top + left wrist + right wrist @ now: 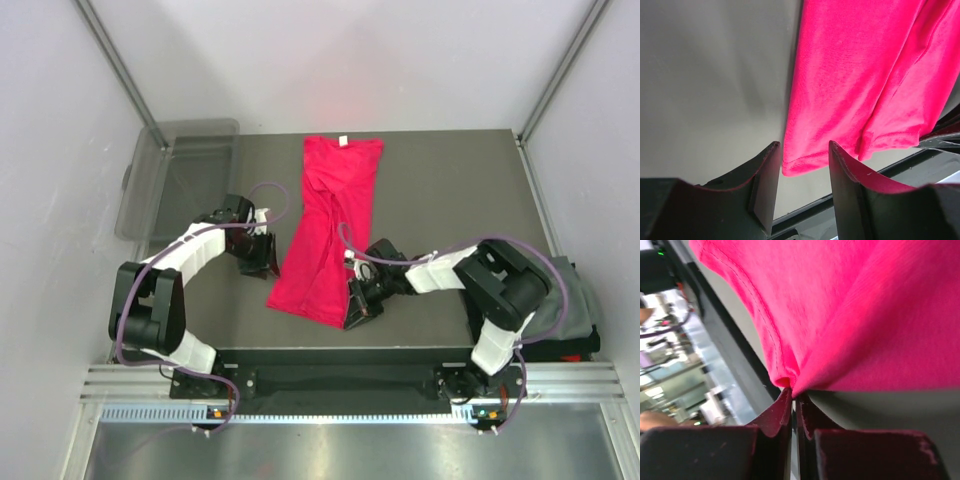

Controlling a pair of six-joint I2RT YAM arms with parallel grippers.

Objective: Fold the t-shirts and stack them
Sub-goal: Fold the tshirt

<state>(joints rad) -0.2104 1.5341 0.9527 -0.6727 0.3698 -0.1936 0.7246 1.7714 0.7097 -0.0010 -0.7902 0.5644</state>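
A bright red t-shirt (330,225) lies folded into a long strip down the middle of the table, its white tag (341,140) at the far end. My right gripper (356,300) is at the shirt's near right corner, shut on the hem. In the right wrist view the red cloth (855,315) bunches where the gripper (795,392) pinches it. My left gripper (262,258) stands open at the shirt's near left side. In the left wrist view the near left corner of the red shirt (855,85) shows just ahead of the open left gripper (804,149). Folded dark grey t-shirts (572,300) are piled at the right table edge.
A clear plastic bin (180,180) stands at the table's far left corner. The table's front edge (330,352) runs just in front of the shirt's hem. Pale walls and metal frame posts enclose the table on three sides.
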